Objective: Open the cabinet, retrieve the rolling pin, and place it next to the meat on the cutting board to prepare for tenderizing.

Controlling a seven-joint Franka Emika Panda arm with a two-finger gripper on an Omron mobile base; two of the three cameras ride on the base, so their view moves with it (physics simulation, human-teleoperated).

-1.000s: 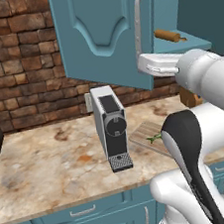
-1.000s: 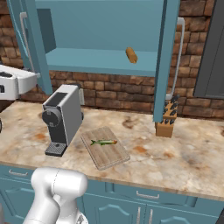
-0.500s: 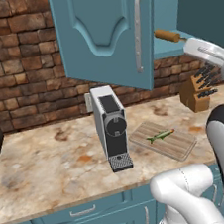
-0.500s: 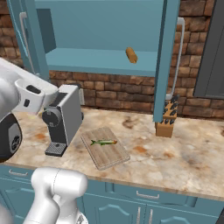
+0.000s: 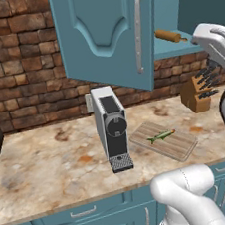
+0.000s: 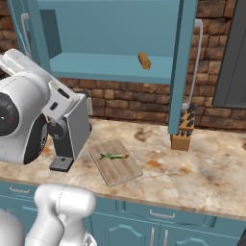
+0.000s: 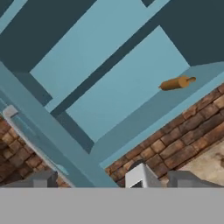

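Rolling pin [image 6: 144, 60] on open cabinet [image 6: 115, 33] shelf, above knife block [image 6: 182, 136].

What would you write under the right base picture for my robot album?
Cabinet open, rolling pin on its shelf, meat waiting on the cutting board.

— What's different from a second ago?

— The white arm [image 5: 215, 45] has swung. In the left base view its bulk stood low in front of the flat light wooden cutting board [image 5: 163, 141] and hid part of it; now the forearm sits high at the right edge, beside the open teal-blue wall cabinet [image 5: 108, 29].

— And from the other side?

— There the arm [image 6: 29, 115] has come in from the left edge and now covers part of the grey coffee machine [image 6: 74, 132].
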